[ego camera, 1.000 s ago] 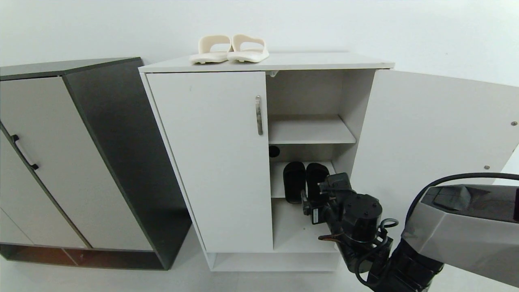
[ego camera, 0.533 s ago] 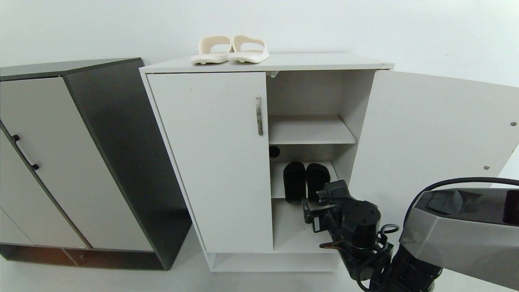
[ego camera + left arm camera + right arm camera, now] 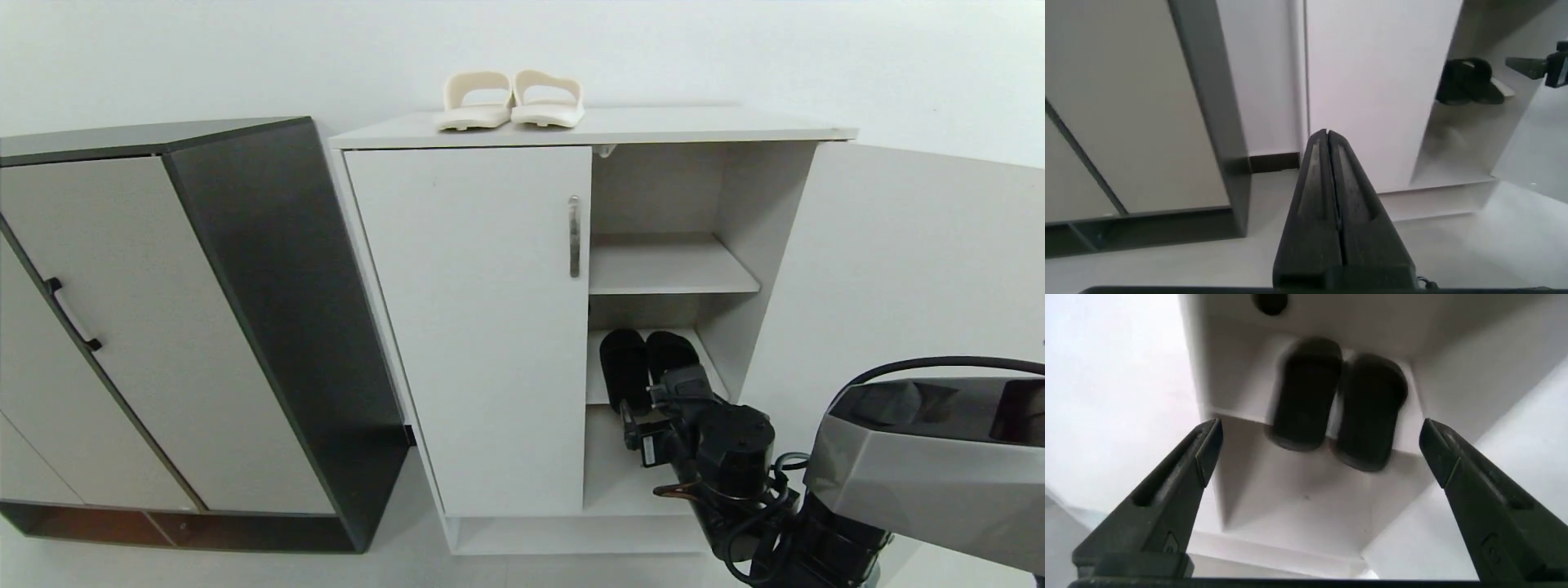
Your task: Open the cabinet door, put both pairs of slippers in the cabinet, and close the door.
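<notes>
atop the cabinet (image 3: 694, 124), head view: cream slippers (image 3: 510, 100); inside, black slippers (image 3: 624, 367)

A: Where can a gripper pass?
B: Through the right half of the cabinet (image 3: 694, 126): its right door (image 3: 898, 269) stands wide open. The upper shelf (image 3: 669, 265) and the bottom floor (image 3: 612, 482) offer room.
A: What stands in the way?
B: The shut left door (image 3: 473, 327), and the black slippers (image 3: 629, 367) on the level between; the right gripper (image 3: 1321, 434) hangs before them.
</notes>
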`<state>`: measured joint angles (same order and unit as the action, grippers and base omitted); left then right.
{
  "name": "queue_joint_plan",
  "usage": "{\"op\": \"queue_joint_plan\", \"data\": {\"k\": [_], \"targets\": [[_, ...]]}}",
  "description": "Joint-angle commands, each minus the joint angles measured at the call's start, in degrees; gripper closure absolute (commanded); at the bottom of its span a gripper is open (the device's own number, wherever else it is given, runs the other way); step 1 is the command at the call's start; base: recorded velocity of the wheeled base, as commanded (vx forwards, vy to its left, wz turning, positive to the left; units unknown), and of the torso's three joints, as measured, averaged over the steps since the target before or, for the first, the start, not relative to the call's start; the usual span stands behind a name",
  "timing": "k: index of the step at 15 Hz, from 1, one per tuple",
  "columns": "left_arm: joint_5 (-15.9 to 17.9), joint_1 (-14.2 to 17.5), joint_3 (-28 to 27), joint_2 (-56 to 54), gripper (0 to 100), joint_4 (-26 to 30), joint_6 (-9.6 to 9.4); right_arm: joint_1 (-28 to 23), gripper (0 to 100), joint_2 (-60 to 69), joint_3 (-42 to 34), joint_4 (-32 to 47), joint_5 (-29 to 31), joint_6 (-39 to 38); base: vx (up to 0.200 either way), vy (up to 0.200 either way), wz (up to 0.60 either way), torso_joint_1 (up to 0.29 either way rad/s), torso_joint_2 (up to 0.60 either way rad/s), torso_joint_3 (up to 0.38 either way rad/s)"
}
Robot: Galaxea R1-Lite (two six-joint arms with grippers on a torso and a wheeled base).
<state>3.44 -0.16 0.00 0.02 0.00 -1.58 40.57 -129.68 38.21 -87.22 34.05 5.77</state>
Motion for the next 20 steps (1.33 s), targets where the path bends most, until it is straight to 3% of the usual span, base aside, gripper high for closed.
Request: {"op": "queue_joint_plan", "data": {"k": [1,9,20], "targets": [[-0.01,-0.02,0.00,0.06,100,0.00,0.00,-0.93,0,-0.13,-0.50,-0.49,-0.12,0.74,0.000,0.200,0.00,0.002,0.00,0.002],[-0.01,-0.02,0.00,0.06,100,0.00,0.09,-1.72,0,-0.31,-0.50,0.92,-0.12,1.53,0.000,0.200,0.00,0.002,0.00,0.002],[-0.01,-0.02,0.00,0.06,100,0.00,0.09,-1.99,0,-0.13,0.20,2.15,-3.11,2.58,0.000,0.000,0.00,0.000,0.00,0.000]]}}
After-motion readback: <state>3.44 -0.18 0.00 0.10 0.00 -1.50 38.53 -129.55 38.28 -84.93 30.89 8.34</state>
